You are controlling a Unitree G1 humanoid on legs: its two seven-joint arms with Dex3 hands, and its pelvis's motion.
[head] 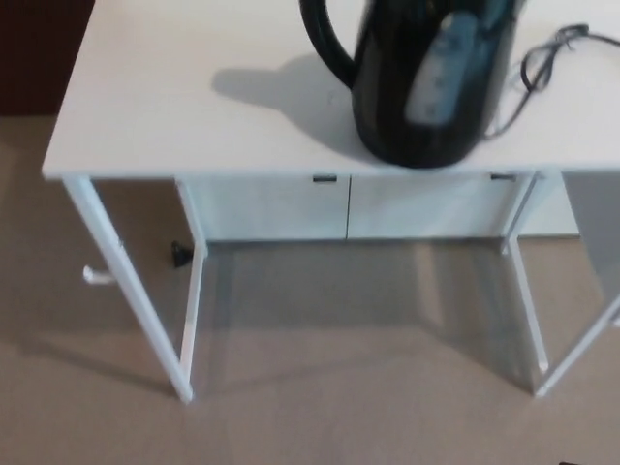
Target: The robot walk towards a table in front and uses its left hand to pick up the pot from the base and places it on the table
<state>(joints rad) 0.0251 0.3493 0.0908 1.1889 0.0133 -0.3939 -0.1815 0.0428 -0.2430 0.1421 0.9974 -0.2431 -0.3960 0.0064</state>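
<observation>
White table (174, 97) spans the upper frame, with the black pot (387, 116) standing upper centre-right (blurred) and a cord (567, 36) beside it. Neither robot hand shows, so I cannot tell any grasp.

From here the pot (431, 82) reads as glossy black plastic, near the front edge of the table (165, 97), whose top looks smooth, matt white. The floor (329, 387) looks like matt beige carpet.

Glossy black rounded pot (407, 107) is showing a pale grey-blue strip down its front. Plain white flat-topped table (165, 87) is reading white in its thin legs too. Thin dark cord (547, 53) is contrasting against it. Beige carpeted floor (339, 387) is appearing uniform, unpatterned. White low cabinet (271, 208) is showing small dark pulls (325, 178).
</observation>
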